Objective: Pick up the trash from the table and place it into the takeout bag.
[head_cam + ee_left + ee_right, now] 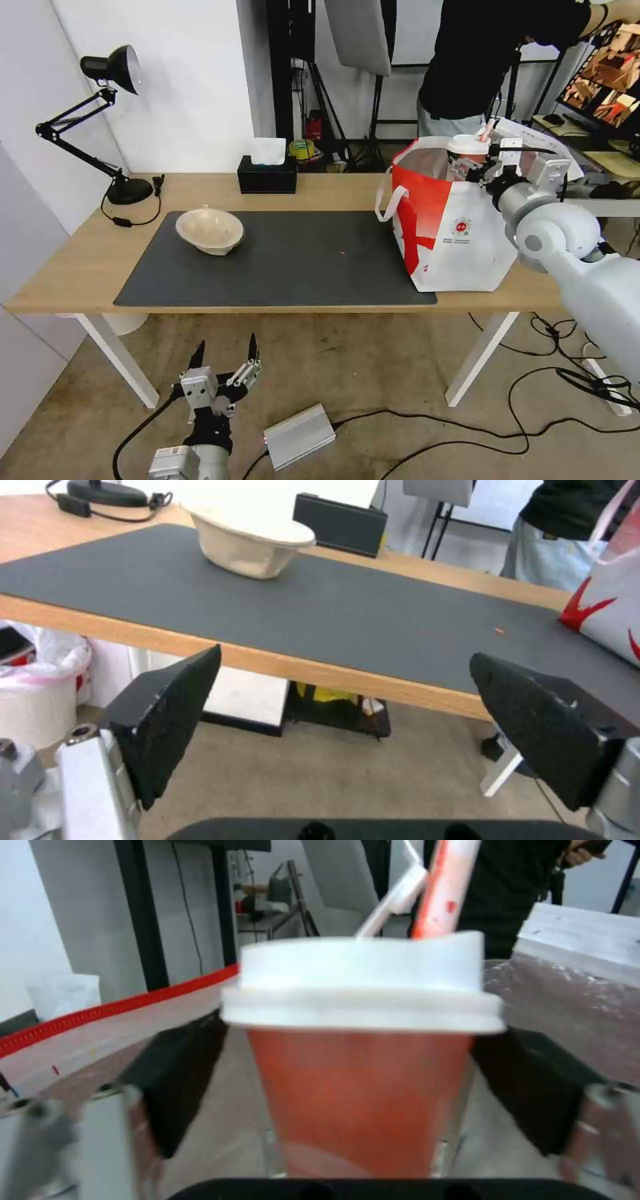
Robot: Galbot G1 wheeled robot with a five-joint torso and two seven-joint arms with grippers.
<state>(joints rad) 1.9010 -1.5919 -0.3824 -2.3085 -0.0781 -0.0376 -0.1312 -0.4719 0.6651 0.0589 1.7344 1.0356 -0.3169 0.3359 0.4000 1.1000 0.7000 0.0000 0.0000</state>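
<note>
Right gripper (pixel 475 167) opening around the red drink cup (pixel 469 152), pads on either side of the cup body below its white lid (pixel 360 985); cup upright, long axis vertical, straw up; it sits over the open mouth of the takeout bag (pixel 450 230), foil lining (pixel 567 1010) just behind it; judged move is straight down, and the bag's rim and white loop handle (pixel 387 197) stand clear of that line. Left gripper (pixel 225 363) is held out in front of the table (pixel 73 263) edge, jaws apart, holding nothing; it is the nearer arm to the beige pulp bowl (pixel 210 231), which rests on the dark grey mat (pixel 300 267), well apart from the bag; black tissue box (pixel 267 175) beyond the bowl.
</note>
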